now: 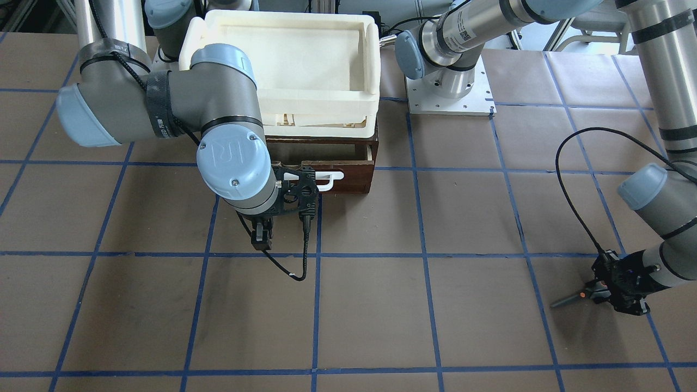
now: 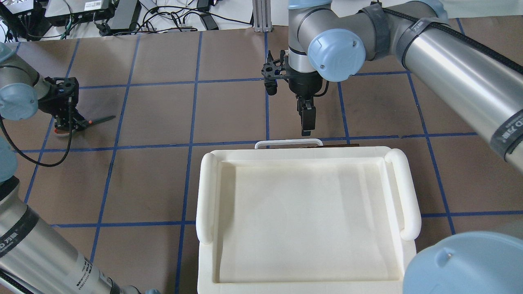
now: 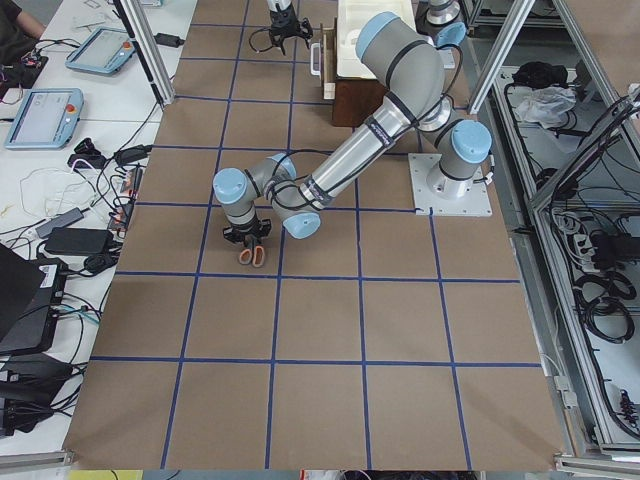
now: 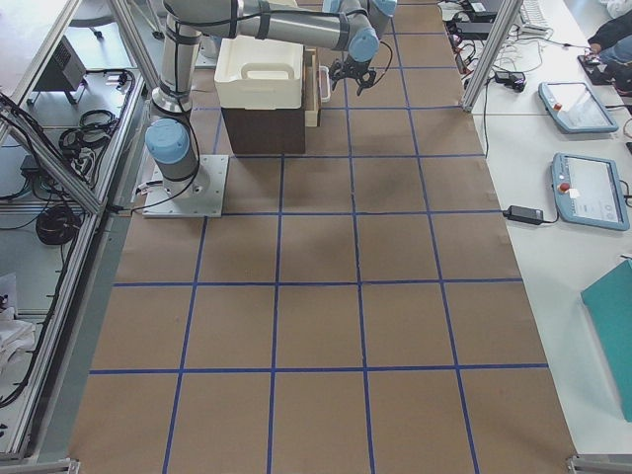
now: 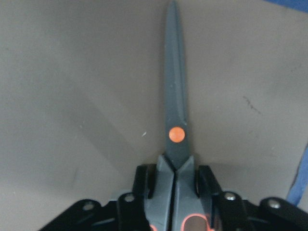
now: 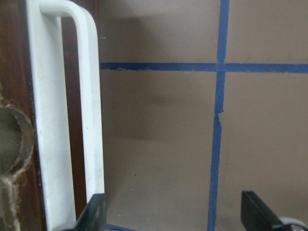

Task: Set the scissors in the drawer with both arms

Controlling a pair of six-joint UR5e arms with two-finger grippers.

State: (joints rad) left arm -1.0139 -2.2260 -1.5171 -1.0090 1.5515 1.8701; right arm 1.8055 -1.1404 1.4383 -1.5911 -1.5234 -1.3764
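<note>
The scissors (image 1: pixel 577 296) are at table level at the robot's far left, dark blades pointing away from the gripper. My left gripper (image 1: pixel 615 288) is closing on their handles. The left wrist view shows the blade and orange pivot (image 5: pixel 176 134) sticking out from between the closing fingers (image 5: pixel 144 187). The drawer (image 1: pixel 348 177) has a dark brown front and a white bar handle (image 1: pixel 329 177), and sits under a cream tray. My right gripper (image 2: pixel 305 122) is open and empty just in front of the handle (image 2: pixel 288 143). In the right wrist view the handle (image 6: pixel 62 120) is beside one fingertip (image 6: pixel 94 214).
A cream-white plastic tray (image 2: pixel 206 196) rests on top of the drawer unit and hides the drawer from above. The left arm's base plate (image 1: pixel 449 98) is beside it. A black cable (image 1: pixel 566 179) loops over the table near the left gripper. Operator desks with tablets (image 4: pixel 578 104) line the table's far side.
</note>
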